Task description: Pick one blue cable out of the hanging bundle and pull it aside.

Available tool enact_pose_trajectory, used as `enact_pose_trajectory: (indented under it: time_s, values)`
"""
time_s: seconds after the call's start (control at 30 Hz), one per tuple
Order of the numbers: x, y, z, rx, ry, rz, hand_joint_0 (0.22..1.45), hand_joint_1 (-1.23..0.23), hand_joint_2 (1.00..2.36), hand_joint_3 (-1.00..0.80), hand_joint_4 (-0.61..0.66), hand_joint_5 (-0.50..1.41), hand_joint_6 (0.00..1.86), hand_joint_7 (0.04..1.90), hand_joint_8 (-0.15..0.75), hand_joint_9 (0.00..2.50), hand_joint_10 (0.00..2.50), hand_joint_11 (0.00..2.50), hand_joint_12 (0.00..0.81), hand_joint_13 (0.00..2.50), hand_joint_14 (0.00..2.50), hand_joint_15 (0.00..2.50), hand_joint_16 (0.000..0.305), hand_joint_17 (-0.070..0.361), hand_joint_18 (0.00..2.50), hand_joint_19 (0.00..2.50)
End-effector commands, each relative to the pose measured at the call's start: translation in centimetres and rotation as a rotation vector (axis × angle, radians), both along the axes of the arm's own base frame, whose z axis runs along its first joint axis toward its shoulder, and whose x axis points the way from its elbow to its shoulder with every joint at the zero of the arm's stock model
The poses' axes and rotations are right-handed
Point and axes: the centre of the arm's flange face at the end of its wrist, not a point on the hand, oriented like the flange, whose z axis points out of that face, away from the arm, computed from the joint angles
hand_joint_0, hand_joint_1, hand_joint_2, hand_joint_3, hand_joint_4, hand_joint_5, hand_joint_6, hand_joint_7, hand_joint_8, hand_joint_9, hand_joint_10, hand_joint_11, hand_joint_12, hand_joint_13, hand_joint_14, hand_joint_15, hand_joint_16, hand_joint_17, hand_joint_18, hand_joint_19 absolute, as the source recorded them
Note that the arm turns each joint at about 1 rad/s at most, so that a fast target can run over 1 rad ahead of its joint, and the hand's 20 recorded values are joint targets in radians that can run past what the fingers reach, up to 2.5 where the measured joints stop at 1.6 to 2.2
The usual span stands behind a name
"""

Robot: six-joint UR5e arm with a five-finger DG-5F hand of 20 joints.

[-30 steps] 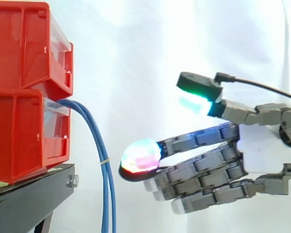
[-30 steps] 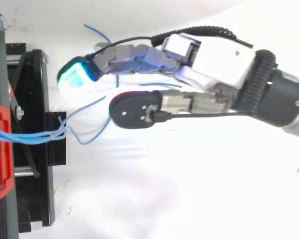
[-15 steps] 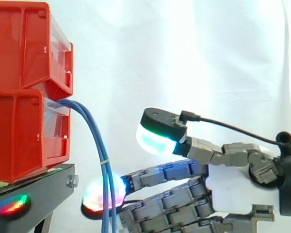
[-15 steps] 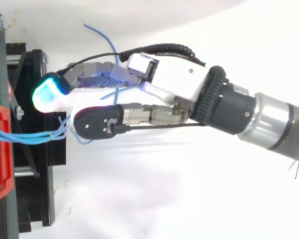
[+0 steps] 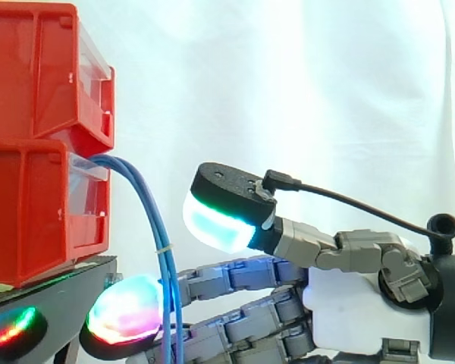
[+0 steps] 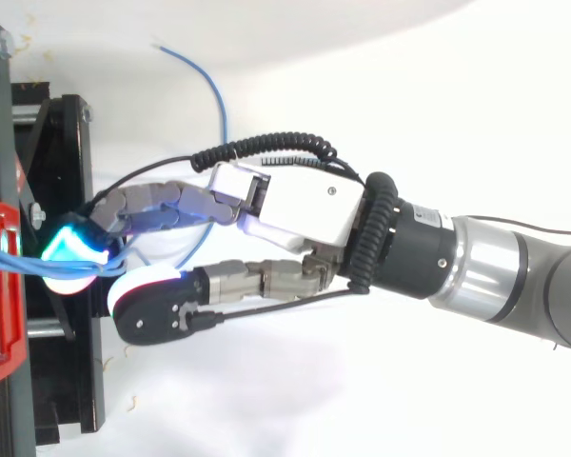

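- Blue cable bundle [image 5: 145, 203] is hanging from the lower red bin [image 5: 30, 212] and drooping past the black stand [image 5: 53, 303]. It is probably handling light, limp and slippery.
- Hand [image 6: 300, 205] is hovering at the bundle, fingers apart and clamping nothing, with fingertips [image 5: 125, 311] lying stand-side of the strands.
- Best hold is likely one strand below the bend.
- Nothing readable is showing.

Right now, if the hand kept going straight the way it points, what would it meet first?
Probably the black stand under the red bins; the hand's fingertips lie past the blue cables, depth unclear.
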Motion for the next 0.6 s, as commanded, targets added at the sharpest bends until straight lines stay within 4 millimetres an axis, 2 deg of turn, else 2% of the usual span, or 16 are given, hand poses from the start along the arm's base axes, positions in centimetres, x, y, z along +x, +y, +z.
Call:
enact_pose_trajectory:
  time_s: [0.0, 0.4, 0.57]
  values:
    - [0.1, 0.7, 0.1, -0.009, -0.006, 0.010, 0.48, -0.47, 1.00, -0.50, 0.33, -0.14, 0.50, 0.79, 0.276, 0.58, 0.00, 0.11, 0.425, 0.25, 0.01, 0.16, 0.061, 0.138, 0.13, 0.34]
    - [0.6, 3.2, 0.8, -0.021, -0.065, 0.039, 0.50, -0.54, 1.00, -0.50, 0.37, -0.10, 0.50, 0.88, 0.279, 0.66, 0.01, 0.15, 0.422, 0.32, 0.01, 0.18, 0.060, 0.134, 0.24, 0.39]
    - [0.6, 3.5, 0.7, -0.035, -0.059, 0.044, 0.51, -0.55, 1.00, -0.49, 0.36, -0.09, 0.50, 0.93, 0.278, 0.70, 0.01, 0.17, 0.417, 0.35, 0.01, 0.19, 0.059, 0.132, 0.26, 0.39]
